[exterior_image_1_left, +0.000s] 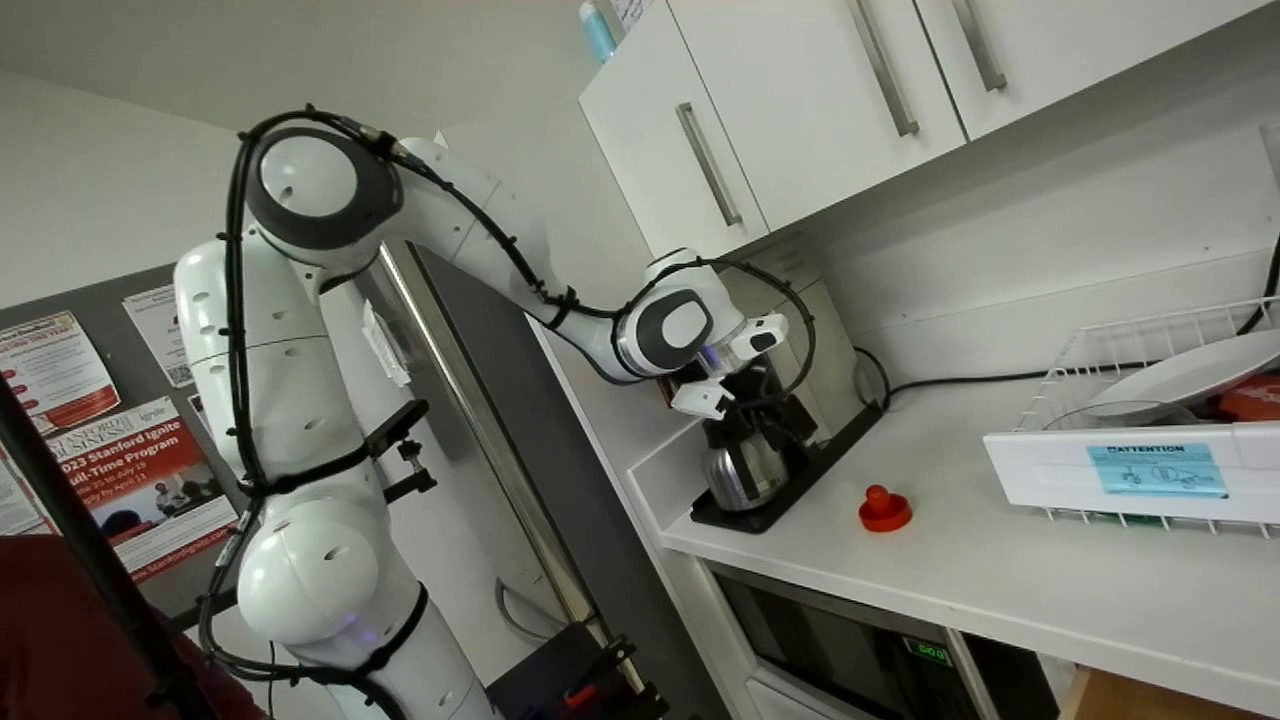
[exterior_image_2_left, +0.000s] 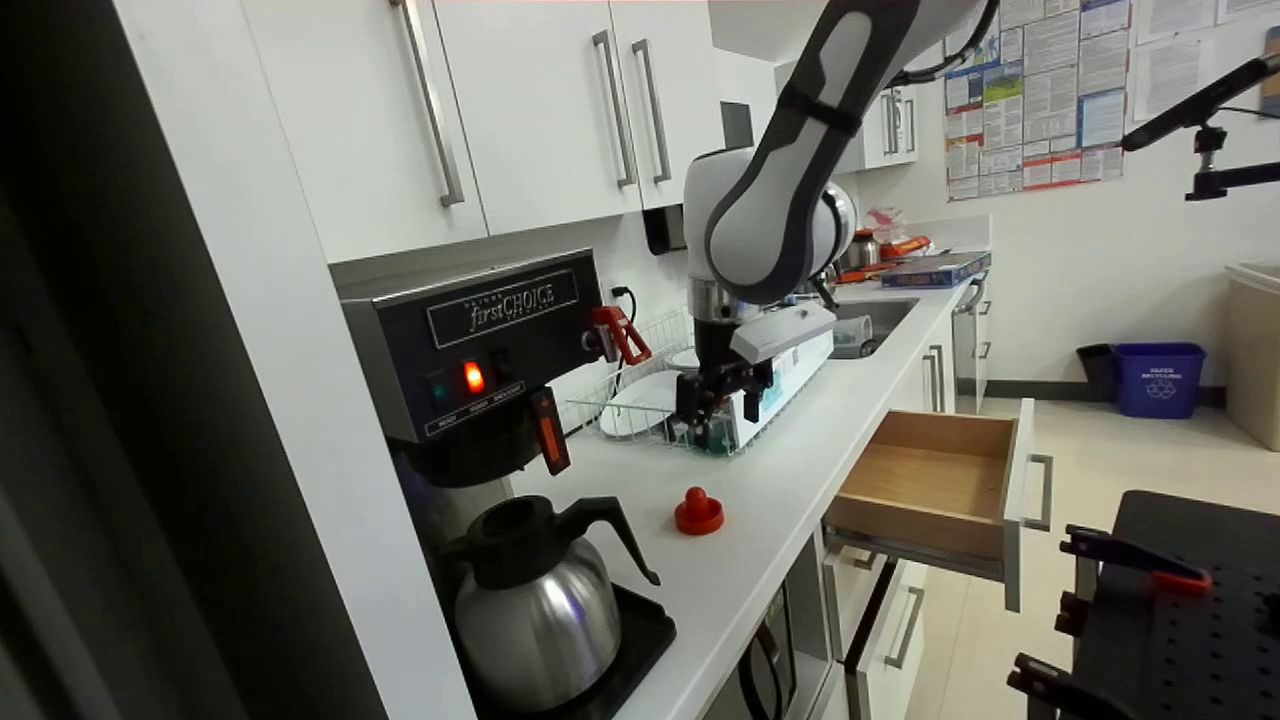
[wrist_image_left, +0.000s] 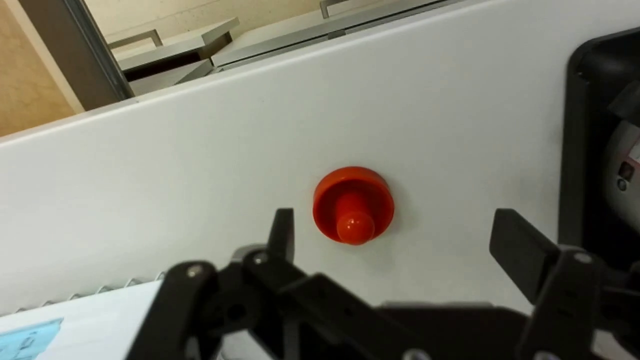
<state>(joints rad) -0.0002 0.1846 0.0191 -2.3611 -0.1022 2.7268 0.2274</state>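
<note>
The red knob (wrist_image_left: 353, 206) (a round, dished base with a ball-topped stem) stands upright on the tabletop (exterior_image_1_left: 960, 565), set in from the front edge, on the stretch between the coffee maker's black tray (exterior_image_2_left: 640, 640) and the dish rack (exterior_image_1_left: 1045, 470). Seen from above, its base is round, so no long axis shows; the stem alone gives a direction, and that is up. The gripper (wrist_image_left: 394, 230) hangs above the tabletop with its jaws spread wide, holding nothing and apart from the knob, which lies lower down. In the wrist view the knob shows through the gap between the jaws, roughly on the line joining their tips, but off centre: closer to the jaw on the dish rack's side than to the one on the tray's side. A clear gap in height separates gripper and knob. Beyond that, toward the tabletop's end by the tall side panel (exterior_image_2_left: 255, 330), a steel coffee pot (exterior_image_2_left: 540, 625) sits on the tray under the coffee maker (exterior_image_2_left: 505, 345), its handle reaching out over the tray. Away from that end, the rack holds a white plate (exterior_image_1_left: 1190, 372), and below the tabletop's front edge a wooden drawer (exterior_image_2_left: 920, 470) stands pulled out.
</note>
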